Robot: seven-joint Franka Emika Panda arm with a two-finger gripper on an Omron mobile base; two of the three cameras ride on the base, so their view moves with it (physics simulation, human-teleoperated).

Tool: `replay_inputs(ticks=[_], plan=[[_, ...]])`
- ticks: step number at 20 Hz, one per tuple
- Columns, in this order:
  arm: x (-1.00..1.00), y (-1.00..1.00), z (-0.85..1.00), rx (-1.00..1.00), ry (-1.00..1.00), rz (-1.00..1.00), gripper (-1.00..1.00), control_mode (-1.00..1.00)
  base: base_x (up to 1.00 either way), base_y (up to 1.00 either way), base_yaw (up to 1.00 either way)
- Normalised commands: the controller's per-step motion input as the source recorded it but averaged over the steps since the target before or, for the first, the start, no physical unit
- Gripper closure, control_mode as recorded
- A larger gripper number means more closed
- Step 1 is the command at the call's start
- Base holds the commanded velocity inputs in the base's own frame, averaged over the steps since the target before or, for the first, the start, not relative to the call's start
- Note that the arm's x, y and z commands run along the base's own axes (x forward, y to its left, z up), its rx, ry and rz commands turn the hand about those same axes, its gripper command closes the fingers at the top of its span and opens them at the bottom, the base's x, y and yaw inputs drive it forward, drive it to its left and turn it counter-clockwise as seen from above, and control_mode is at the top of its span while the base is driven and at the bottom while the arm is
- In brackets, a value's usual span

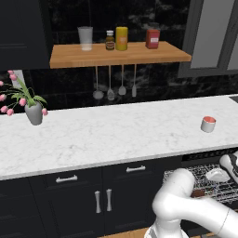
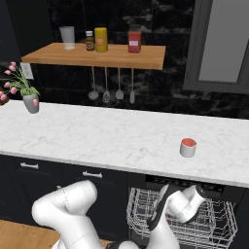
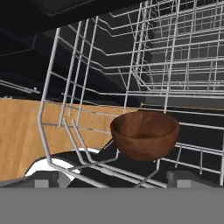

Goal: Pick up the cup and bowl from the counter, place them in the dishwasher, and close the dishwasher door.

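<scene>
A brown wooden bowl (image 3: 144,133) sits upright in the dishwasher's (image 2: 146,182) pulled-out grey wire rack (image 3: 78,131), near its front corner. My gripper (image 3: 113,179) is open just in front of the bowl, fingers wide apart and touching nothing. The arm reaches down into the rack (image 2: 214,221) below the counter edge. The cup (image 1: 208,124), white-grey with a salmon-red inside, stands upright on the white marble counter (image 1: 116,135) above the dishwasher; it is also in the right base view, cup (image 2: 188,147) on the counter (image 2: 97,136). The dishwasher door is lowered open beneath the rack.
A flower vase (image 1: 34,113) stands at the counter's left. A wooden shelf (image 1: 121,54) above holds a frosted tumbler (image 1: 85,37), jars and a red box, with utensils (image 1: 110,83) hanging under it. Dark cabinets (image 1: 97,195) lie left of the dishwasher. Wooden floor (image 3: 22,131) shows beyond the rack.
</scene>
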Motion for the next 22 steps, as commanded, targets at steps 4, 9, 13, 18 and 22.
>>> replay_inputs(ticks=[4, 9, 13, 18, 22], plan=[[-0.56, -0.11, 0.91, 0.04, -0.08, 0.0, -1.0, -1.0, 0.0, 0.0, 0.0], [-0.42, -0.03, 1.0, 0.02, -0.02, 0.0, -1.0, -1.0, 0.0, 0.0, 0.0], [-0.33, 0.0, 1.0, 0.0, 0.0, 0.0, -1.0, -1.0, 0.0, 0.0, 0.0], [-0.13, 0.0, 1.0, 0.0, 0.0, 0.0, -1.0, -1.0, 0.0, 0.0, 0.0], [0.22, 0.0, 0.95, -0.03, 0.0, 0.0, -1.0, -1.0, 0.0, 0.0, 0.0]])
